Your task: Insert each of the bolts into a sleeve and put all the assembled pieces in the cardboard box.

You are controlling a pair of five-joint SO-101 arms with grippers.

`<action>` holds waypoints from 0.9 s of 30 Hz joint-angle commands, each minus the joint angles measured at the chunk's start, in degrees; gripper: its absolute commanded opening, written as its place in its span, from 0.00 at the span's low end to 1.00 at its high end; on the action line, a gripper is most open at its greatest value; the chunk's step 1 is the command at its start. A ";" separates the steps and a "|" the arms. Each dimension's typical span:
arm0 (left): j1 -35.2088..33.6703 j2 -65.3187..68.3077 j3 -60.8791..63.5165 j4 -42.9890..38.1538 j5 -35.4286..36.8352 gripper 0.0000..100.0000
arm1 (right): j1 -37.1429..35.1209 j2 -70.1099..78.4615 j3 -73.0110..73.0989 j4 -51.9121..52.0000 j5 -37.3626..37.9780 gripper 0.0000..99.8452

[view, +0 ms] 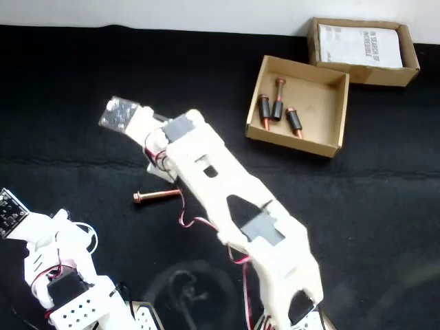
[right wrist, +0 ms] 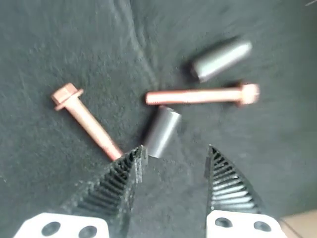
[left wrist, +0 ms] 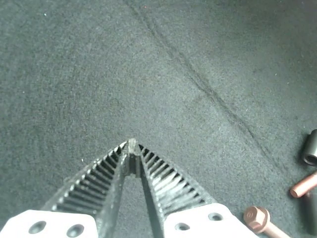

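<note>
My right gripper [right wrist: 176, 151] is open, low over the black cloth. A dark sleeve [right wrist: 162, 131] lies just ahead of its fingertips. Beside that sleeve lie a copper bolt [right wrist: 86, 120] and a second copper bolt [right wrist: 200, 95], with another sleeve [right wrist: 221, 59] farther off. In the high view the right gripper [view: 120, 113] is at mid-left, and one bolt [view: 157, 196] shows beside the arm. My left gripper [left wrist: 131, 145] is shut and holds nothing; it sits at the near left [view: 8, 206]. The cardboard box [view: 323, 103] holds three assembled pieces [view: 278, 103].
A second cardboard box [view: 363, 72] with a white sheet stands behind the first at the back right. The right arm [view: 234, 199] crosses the middle of the table. A bolt head [left wrist: 257, 218] and a sleeve end [left wrist: 311, 148] show at the left wrist view's edge.
</note>
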 commanded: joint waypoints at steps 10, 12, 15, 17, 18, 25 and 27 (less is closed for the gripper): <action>-0.22 -1.71 1.01 -0.18 0.09 0.01 | -3.21 11.74 -13.14 -1.54 -4.22 0.18; -0.22 -1.71 1.01 -0.18 0.09 0.01 | -3.21 13.85 -15.16 -1.45 -5.71 0.18; 0.40 -1.71 1.01 -0.18 0.09 0.01 | -2.86 16.66 -17.10 -1.27 -6.15 0.18; 0.66 -1.71 1.01 -0.18 0.09 0.01 | -2.24 17.71 -17.45 -1.27 -6.15 0.18; 0.66 -1.71 1.01 -0.18 0.09 0.01 | -1.89 18.15 -17.45 -1.27 -6.15 0.18; 0.66 -1.71 1.01 -0.18 0.09 0.01 | 1.19 18.86 -17.01 -0.31 -6.15 0.18; 0.66 -1.71 1.01 -0.18 0.09 0.01 | 1.71 18.95 -17.01 0.04 -6.15 0.18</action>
